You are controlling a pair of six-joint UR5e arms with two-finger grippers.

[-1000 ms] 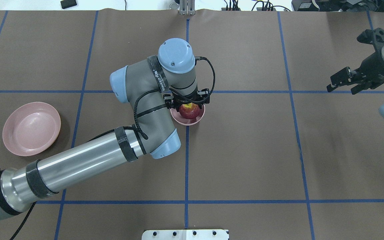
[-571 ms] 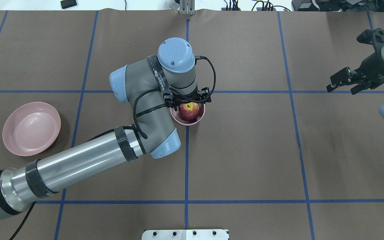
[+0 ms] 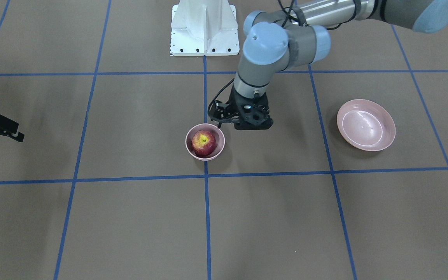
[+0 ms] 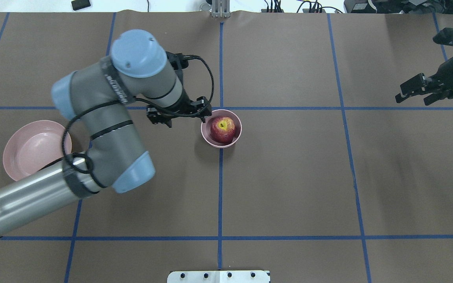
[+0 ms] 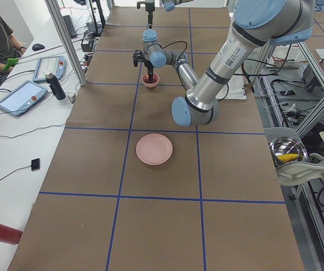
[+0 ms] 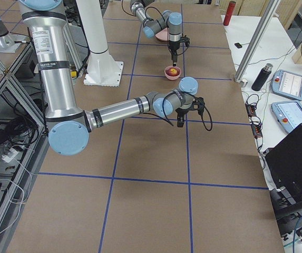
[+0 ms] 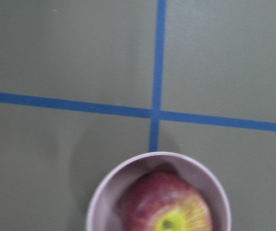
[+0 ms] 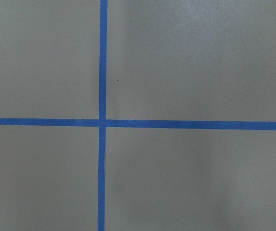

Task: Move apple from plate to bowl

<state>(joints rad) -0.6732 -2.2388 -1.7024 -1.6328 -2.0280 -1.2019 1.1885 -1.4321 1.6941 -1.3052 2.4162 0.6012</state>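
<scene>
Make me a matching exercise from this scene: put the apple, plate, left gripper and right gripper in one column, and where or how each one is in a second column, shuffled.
Column one
1. apple
2. plate
3. left gripper
4. right gripper

Column two
A. empty, nothing on it
B. far off to the side, away from both dishes
C. inside the bowl
D. close beside the bowl, not touching the apple

Pairs: 1-C, 2-A, 3-D, 4-B
</scene>
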